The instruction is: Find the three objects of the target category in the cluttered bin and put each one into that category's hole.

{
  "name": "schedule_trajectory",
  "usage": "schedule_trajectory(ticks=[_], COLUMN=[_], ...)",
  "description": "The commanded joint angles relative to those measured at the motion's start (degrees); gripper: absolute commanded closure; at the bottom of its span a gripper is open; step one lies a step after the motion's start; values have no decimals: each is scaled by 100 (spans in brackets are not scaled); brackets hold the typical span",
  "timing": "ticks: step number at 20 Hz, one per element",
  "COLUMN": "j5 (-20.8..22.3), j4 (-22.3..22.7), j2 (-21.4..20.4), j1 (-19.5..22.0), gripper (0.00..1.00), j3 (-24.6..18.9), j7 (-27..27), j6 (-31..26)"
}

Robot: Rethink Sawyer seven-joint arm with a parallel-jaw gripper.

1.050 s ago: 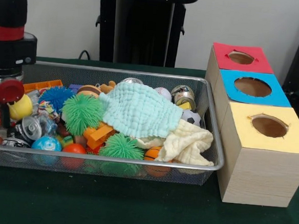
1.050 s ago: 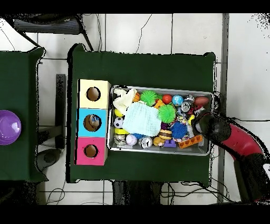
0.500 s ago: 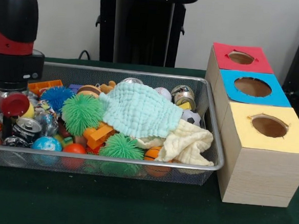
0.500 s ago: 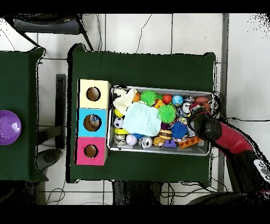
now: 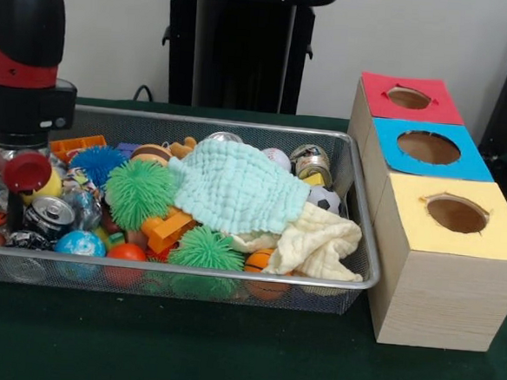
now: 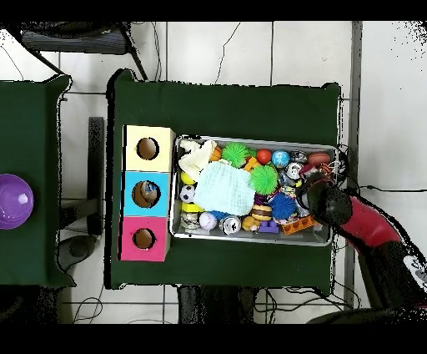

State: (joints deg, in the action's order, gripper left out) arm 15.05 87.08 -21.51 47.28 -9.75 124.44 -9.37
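We see the red and black arm (image 5: 24,52) coming down over the left end of the wire mesh bin (image 5: 230,275) in the front view; from overhead it reaches in from the lower right, its head over the bin's right end (image 6: 327,200). The gripper (image 5: 15,182) sits low among the toys there, next to a yellow ball (image 5: 49,186), and we cannot tell whether its jaws are spread or closed, or whether they grip anything.

The bin rests on the dark green surface (image 5: 181,350) and is crowded. A pale green cloth (image 5: 236,184) lies over the middle, with a cream cloth (image 5: 315,242) draped beside it toward the boxes. Around them we see two spiky green balls (image 5: 140,191), a spiky blue ball (image 5: 94,163), a small basketball (image 5: 261,262), a soccer ball (image 5: 324,198), an orange block (image 5: 168,227), a silver can (image 5: 50,217) and a blue globe ball (image 5: 80,244). The clutter packs closely round the arm's tip.

Just beside the bin's other end stand three wooden boxes in a row, topped red (image 5: 410,98), blue (image 5: 429,148) and yellow (image 5: 456,215), each with a round hole.
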Motion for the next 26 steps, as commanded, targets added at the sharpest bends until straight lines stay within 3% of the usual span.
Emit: schedule_trajectory(ticks=[1,7,13,18,22,26], j5=[-324,-592,-691,-645,-384,-442], j4=[1250,1591,1783,1731,1359,1417], j2=[-274,-555,-654,-634,-570,-823], j1=[199,373,347,254,109,-48], gripper=[100,100,100,100,100,100], j3=[-651,-896,-913,-859,-789,-654], j7=[319,361,434,472,384,489], j6=[-949,-1088,-841,-463,109,88])
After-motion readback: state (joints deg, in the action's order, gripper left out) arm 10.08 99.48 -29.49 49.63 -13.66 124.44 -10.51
